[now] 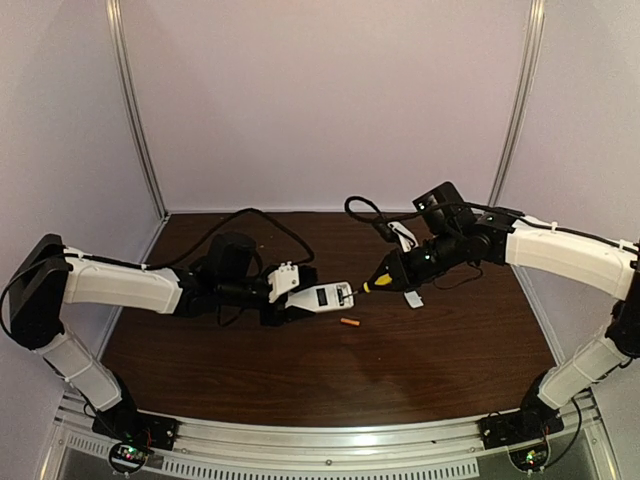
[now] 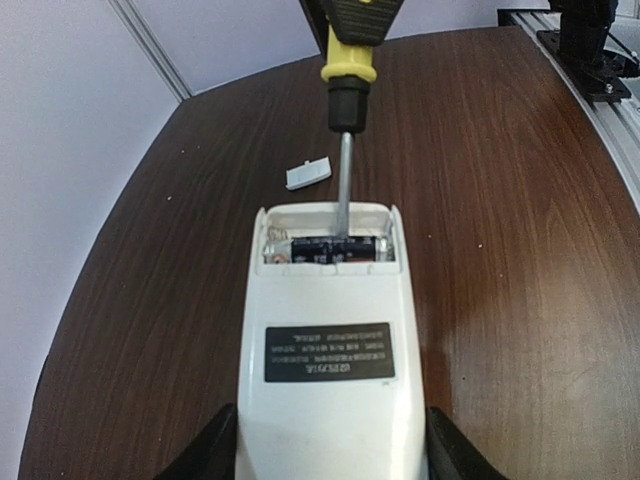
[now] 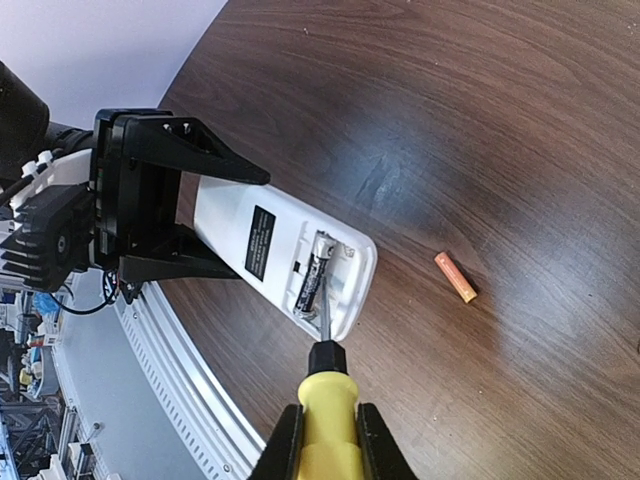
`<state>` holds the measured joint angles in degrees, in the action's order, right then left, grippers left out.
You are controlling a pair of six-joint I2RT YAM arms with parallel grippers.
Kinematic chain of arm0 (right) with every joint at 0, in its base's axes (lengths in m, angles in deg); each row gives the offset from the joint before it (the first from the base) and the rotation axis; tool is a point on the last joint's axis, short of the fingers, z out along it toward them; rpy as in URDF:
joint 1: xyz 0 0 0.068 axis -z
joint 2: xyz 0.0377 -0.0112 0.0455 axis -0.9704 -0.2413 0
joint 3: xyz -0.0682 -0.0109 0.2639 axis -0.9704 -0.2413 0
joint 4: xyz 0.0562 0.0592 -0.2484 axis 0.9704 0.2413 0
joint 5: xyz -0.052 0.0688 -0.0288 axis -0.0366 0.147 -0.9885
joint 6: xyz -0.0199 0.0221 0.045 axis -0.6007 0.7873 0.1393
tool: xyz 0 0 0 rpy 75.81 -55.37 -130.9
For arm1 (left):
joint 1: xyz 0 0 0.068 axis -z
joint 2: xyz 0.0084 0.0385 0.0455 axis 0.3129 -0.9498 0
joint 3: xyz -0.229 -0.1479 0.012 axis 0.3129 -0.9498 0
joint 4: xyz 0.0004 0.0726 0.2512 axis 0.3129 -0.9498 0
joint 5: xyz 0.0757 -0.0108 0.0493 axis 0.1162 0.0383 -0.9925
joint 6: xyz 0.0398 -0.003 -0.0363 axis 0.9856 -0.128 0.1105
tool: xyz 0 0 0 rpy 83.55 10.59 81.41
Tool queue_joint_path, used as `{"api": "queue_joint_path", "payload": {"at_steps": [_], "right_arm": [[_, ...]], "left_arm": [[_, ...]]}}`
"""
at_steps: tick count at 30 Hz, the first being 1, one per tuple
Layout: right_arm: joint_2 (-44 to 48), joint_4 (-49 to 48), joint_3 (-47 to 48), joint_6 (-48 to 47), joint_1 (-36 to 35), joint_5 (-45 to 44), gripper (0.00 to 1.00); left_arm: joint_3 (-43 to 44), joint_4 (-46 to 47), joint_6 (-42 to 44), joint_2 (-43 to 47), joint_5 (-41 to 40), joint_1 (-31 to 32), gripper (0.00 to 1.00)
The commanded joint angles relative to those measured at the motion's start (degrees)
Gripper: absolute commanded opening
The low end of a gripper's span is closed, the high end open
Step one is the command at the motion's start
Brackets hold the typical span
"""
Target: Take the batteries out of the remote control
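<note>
Left gripper (image 1: pixel 288 300) pinches the remote control (image 1: pixel 322 296) by its sides at mid-frame of the top view, its arm stretched low from the left. The dark battery (image 2: pixel 325 250) sits in the open compartment, with the tip of the yellow-handled screwdriver (image 3: pixel 325 410) on it. The right gripper (image 3: pixel 328 445) is clamped on the screwdriver's handle, reaching in from the right. The orange battery (image 1: pixel 349 322) lies on the table (image 1: pixel 250 380) just below the remote.

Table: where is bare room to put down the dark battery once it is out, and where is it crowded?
Free: the wide near strip of table between the orange battery and the arm bases. Crowded: the middle, around remote control, screwdriver and white cover.
</note>
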<state>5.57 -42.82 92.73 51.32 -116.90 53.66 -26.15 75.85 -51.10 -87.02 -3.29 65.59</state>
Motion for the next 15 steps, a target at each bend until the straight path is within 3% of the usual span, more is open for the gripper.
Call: {"api": "queue_joint_path", "payload": {"at_steps": [1, 15], "right_arm": [[-0.3, 2.8, 2.7, -1.2, 0.0, -5.5, 0.0], [-1.0, -0.1, 2.4, -0.8, 0.1, -1.1, 0.0]], "left_arm": [[2.7, 3.6, 0.9, 0.1, 3.8, 0.5, 0.0], [3.2, 3.0, 0.8, -0.2, 4.5, 0.5, 0.0]]}}
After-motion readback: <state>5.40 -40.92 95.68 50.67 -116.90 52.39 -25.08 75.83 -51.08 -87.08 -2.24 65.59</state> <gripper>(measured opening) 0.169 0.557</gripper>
